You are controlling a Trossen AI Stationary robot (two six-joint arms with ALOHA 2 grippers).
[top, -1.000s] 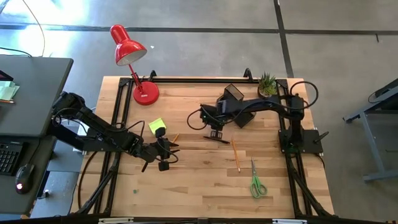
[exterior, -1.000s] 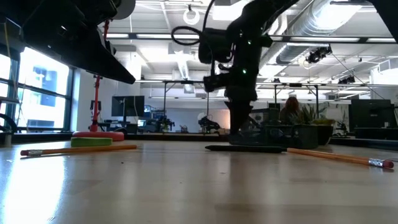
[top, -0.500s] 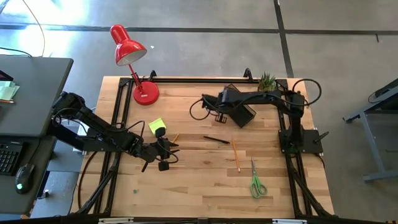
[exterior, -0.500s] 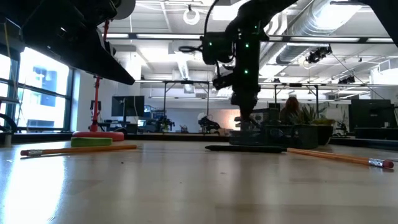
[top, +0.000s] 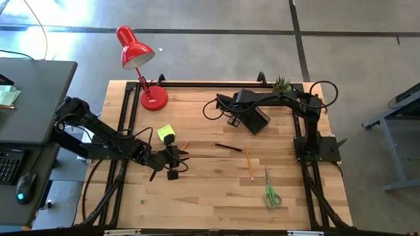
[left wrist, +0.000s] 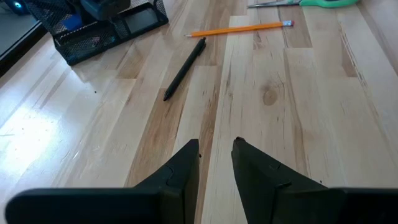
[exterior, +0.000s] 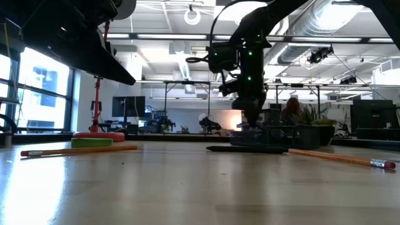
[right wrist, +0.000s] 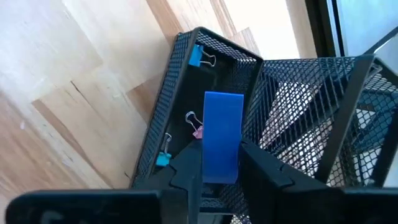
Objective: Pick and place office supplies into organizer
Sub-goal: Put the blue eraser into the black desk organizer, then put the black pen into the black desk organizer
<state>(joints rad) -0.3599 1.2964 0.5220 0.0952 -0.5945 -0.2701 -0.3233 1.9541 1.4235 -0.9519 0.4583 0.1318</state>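
Note:
The black mesh organizer [top: 258,120] stands at the far right of the table, and several small binder clips lie in its low front tray [right wrist: 186,93]. My right gripper [top: 234,115] hangs over that tray, part open above a flat blue oblong thing [right wrist: 222,134]. A dark pen [top: 228,147], an orange pencil [top: 249,163] and green-handled scissors [top: 271,194] lie flat on the wood. A yellow-green sticky-note block [top: 165,132] lies by my left gripper [top: 174,158], which is open and holds nothing [left wrist: 216,149]. My right gripper holds nothing. The fingers slant down from above, toward the organizer's tray.
A red desk lamp [top: 139,59] stands at the far left and a small potted plant [top: 283,85] at the far right corner. A second pencil [top: 185,145] lies by the left gripper. Black frame rails [top: 197,84] run along the table's edges.
My right gripper has gone from above the dark pen toward the table's far edge, over the organizer's tray, and has turned as it went. The pen stays flat on the wood where it was.

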